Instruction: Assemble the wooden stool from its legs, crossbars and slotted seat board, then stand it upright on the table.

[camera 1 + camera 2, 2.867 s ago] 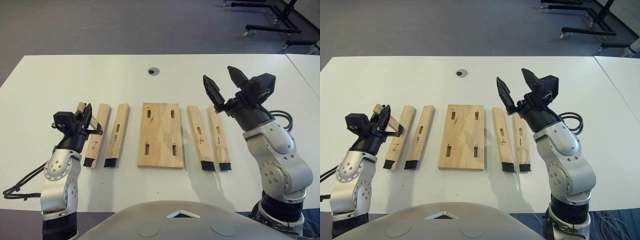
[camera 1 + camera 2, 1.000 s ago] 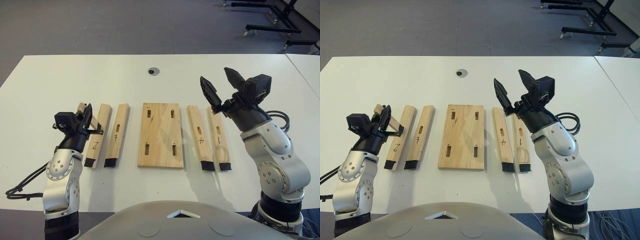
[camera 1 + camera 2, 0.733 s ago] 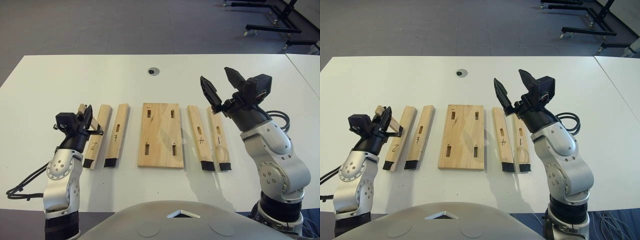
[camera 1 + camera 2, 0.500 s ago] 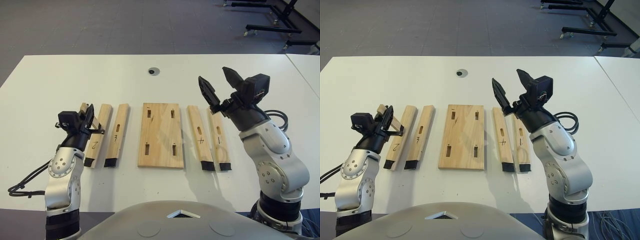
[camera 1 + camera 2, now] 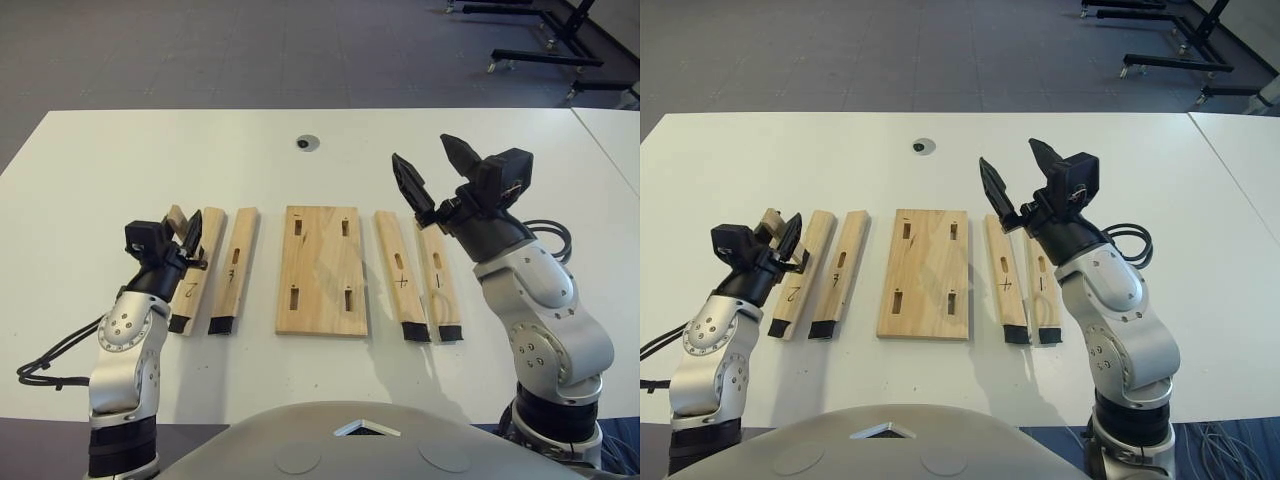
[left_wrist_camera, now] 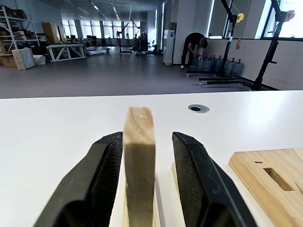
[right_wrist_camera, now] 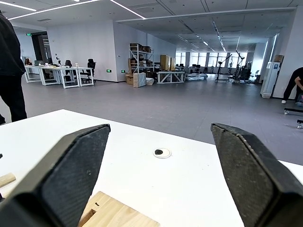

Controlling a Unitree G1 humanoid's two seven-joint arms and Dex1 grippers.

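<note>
The slotted seat board [image 5: 321, 270] lies flat mid-table. Two legs [image 5: 197, 268] [image 5: 234, 268] lie left of it, and two more [image 5: 398, 272] [image 5: 440, 285] lie to its right. My left gripper [image 5: 180, 240] hovers at the outer left leg, opening around a short crossbar [image 5: 176, 213] that sticks up between its fingers [image 6: 106, 170]; the left wrist view has the crossbar [image 6: 139, 156] end-on. My right gripper [image 5: 421, 149] hangs open above the far ends of the right legs, with nothing between its fingers [image 7: 71, 175].
A round cable hole [image 5: 307, 143] sits in the white table [image 5: 100, 160] behind the board. Another table [image 5: 615, 130] adjoins at the right. Black wheeled frames [image 5: 540, 50] stand on the floor beyond.
My left gripper has shifted right, toward the outer left leg, and is letting go of the crossbar. My right gripper has drifted slightly left and stayed open.
</note>
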